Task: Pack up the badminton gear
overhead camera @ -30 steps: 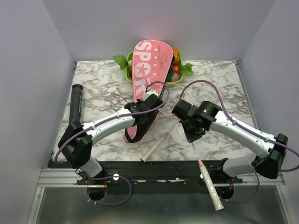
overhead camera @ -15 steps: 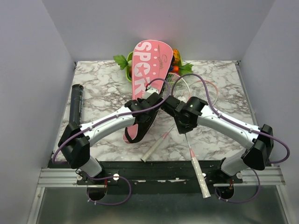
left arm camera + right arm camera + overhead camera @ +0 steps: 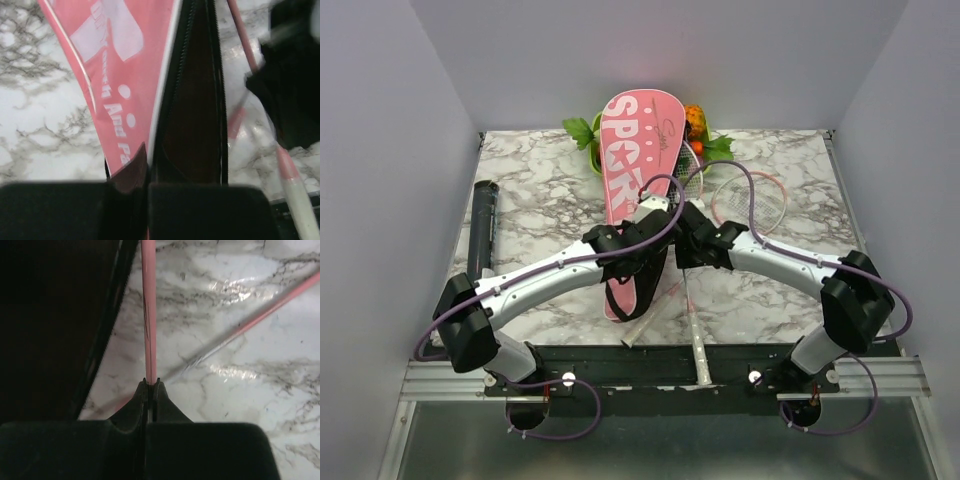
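Mid-table, near-edge side: left gripper [image 3: 146, 169] clamps flap of pink racket-shaped bag [image 3: 115, 55]; right gripper [image 3: 150, 386] pinches thin pink-framed racket [image 3: 148, 305], shaft parallel, right beside opening.

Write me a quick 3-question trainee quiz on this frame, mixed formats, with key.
1. True or false: the right gripper is shut on the pink shaft of a racket.
2. What is the left gripper clamping?
A. a shuttlecock
B. the open edge of the pink bag
C. the toy fruit tray
3. Fill in: the black tube lies along the ____ edge of the table.

Key: 1 true; 2 B; 3 left.
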